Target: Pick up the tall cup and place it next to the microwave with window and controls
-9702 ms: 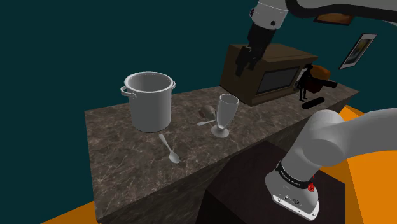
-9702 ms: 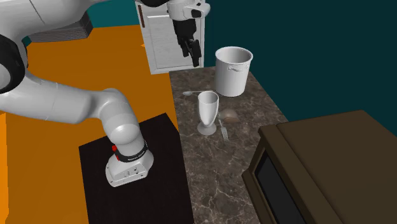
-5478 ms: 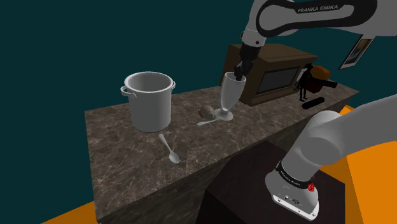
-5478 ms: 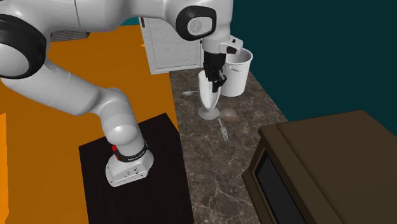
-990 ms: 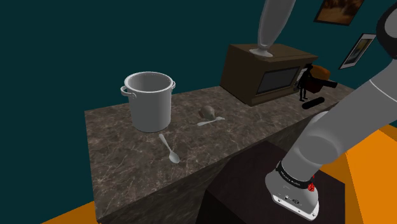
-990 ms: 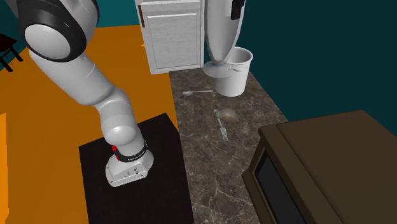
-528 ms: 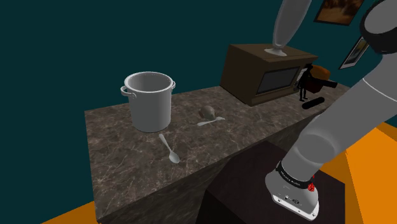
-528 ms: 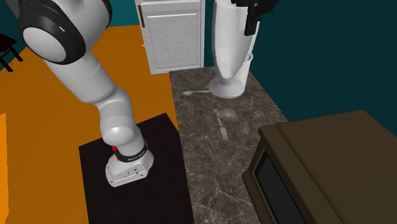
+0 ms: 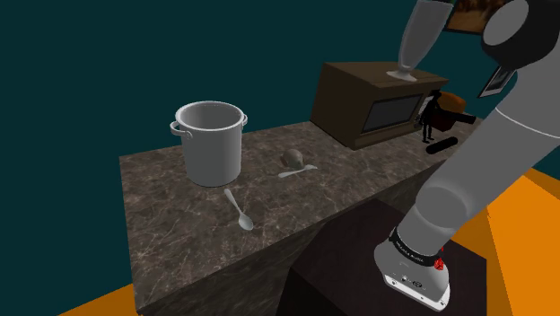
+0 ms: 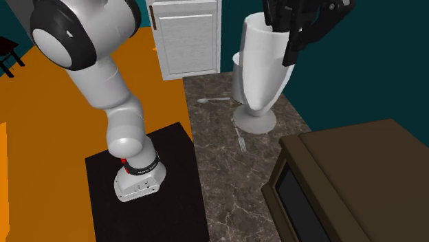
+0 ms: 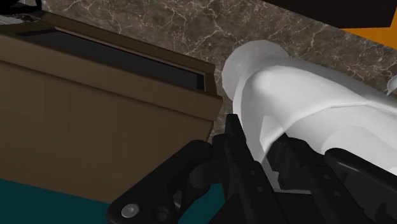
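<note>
On the worktop (image 9: 179, 220), shoulder view: pot (image 9: 211, 142) toward 10 o'clock, spoon (image 9: 239, 209) lying at its 5 o'clock, a small item (image 9: 293, 162), possibly more cutlery, at the pot's 3 o'clock. Farther along at 2 o'clock, microwave (image 9: 372, 106). Clear of the worktop, at the microwave's 1 o'clock, tall cup (image 9: 417, 38) clasped in the fingers (image 10: 294, 42). Before the worktop's near edge, at 5 o'clock, the stand (image 9: 332, 269).

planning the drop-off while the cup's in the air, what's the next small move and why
Probably carry the tall cup sideways, without lowering it, toward the bare counter beside the microwave. The gripper clasps the cup's rim high up, and in the shoulder view its foot appears over the microwave's top, though the wrist view shows it out beside that.
</note>
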Robot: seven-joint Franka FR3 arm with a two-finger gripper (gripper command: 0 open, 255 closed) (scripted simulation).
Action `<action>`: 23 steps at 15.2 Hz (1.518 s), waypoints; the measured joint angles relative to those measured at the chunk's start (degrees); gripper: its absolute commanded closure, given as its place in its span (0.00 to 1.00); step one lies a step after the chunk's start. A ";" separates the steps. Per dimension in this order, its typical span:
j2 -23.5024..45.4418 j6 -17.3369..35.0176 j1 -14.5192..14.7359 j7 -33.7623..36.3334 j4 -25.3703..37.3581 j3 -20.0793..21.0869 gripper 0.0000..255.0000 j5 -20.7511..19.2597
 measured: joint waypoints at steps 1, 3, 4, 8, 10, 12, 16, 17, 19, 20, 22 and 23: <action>-0.86 0.87 0.11 0.18 -1.54 0.27 1.00 -0.53; -2.89 3.31 0.45 1.00 -5.66 1.12 1.00 -1.69; -3.92 4.43 0.57 1.41 -7.65 1.55 1.00 -2.25; -8.05 8.49 0.90 3.42 -15.27 3.47 1.00 -4.29; -9.67 10.26 0.84 3.93 -18.47 4.00 1.00 -5.03; -11.06 12.19 0.77 4.52 -21.63 4.48 1.00 -5.59; -13.06 15.53 0.61 5.42 -26.80 5.10 1.00 -6.34; -13.71 16.43 0.51 5.58 -28.29 5.21 1.00 -6.61; -14.68 18.00 0.36 5.89 -30.74 5.40 1.00 -6.98; -15.22 18.77 0.27 6.02 -32.01 5.49 1.00 -7.19; -16.23 20.41 0.12 6.41 -34.58 5.71 1.00 -7.57; -16.63 21.17 0.06 6.59 -35.73 5.80 1.00 -7.71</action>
